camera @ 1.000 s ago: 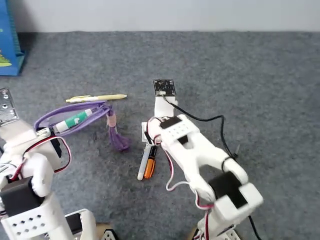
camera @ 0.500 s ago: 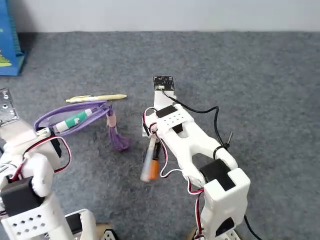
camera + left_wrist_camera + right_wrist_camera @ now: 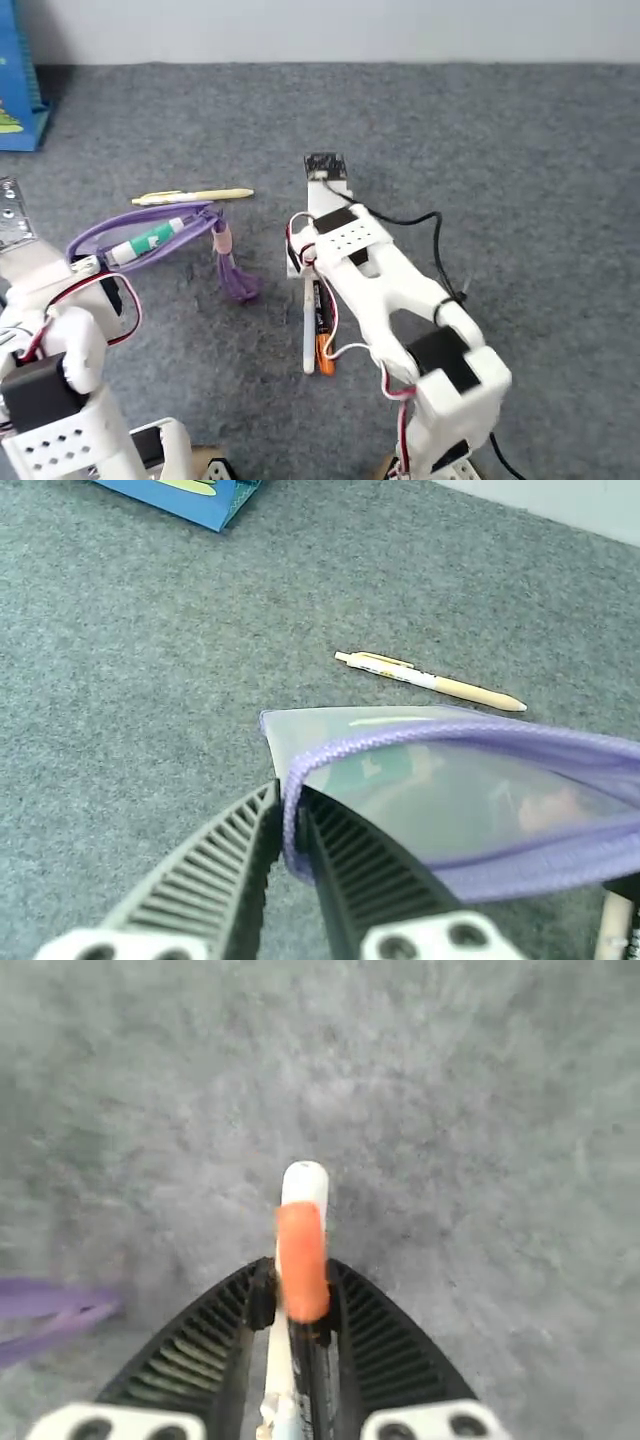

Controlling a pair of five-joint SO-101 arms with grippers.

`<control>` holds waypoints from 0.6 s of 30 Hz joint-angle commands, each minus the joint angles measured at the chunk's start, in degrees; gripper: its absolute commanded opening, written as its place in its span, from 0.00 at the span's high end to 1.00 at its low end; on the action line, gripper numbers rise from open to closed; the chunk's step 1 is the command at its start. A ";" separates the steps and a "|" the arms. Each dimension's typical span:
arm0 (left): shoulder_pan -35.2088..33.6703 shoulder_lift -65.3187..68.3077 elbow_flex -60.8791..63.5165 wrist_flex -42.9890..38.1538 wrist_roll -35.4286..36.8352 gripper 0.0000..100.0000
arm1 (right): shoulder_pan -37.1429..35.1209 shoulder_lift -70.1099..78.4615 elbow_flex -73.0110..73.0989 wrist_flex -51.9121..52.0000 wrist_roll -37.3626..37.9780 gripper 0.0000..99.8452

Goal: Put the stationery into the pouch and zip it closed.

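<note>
The purple-edged clear pouch (image 3: 150, 238) lies open at the left with a green and white item inside. My left gripper (image 3: 88, 264) is shut on its near corner; in the left wrist view the jaws (image 3: 290, 830) pinch the pouch (image 3: 450, 800) at its zip edge. At the middle of the table my right gripper (image 3: 308, 285) is shut on two pens side by side, a white pen (image 3: 308, 335) and a black marker with an orange cap (image 3: 323, 345). In the right wrist view the gripper (image 3: 293, 1285) holds the orange cap (image 3: 301, 1260) and white pen (image 3: 304, 1182) over the carpet. A yellow pen (image 3: 195, 196) (image 3: 430, 678) lies beyond the pouch.
Grey carpet (image 3: 520, 150) covers the table. A blue box (image 3: 15, 95) (image 3: 180, 492) stands at the far left edge. The pouch's purple strap (image 3: 236, 275) trails between the pouch and the right arm. A black cable (image 3: 430, 235) runs along the right arm.
My right gripper has closed on the white pen and orange-capped marker. The left arm and pouch have kept still.
</note>
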 commanded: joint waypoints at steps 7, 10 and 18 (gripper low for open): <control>-0.35 0.00 1.19 -0.44 -0.35 0.99 | 0.66 -13.85 -1.93 1.71 5.98 0.99; -0.35 0.00 1.19 -0.44 -0.35 0.99 | 0.66 -16.84 -1.76 -1.45 8.97 0.99; -0.35 0.00 1.27 -0.35 -0.35 0.99 | 0.22 -27.38 -1.67 -7.87 16.09 0.99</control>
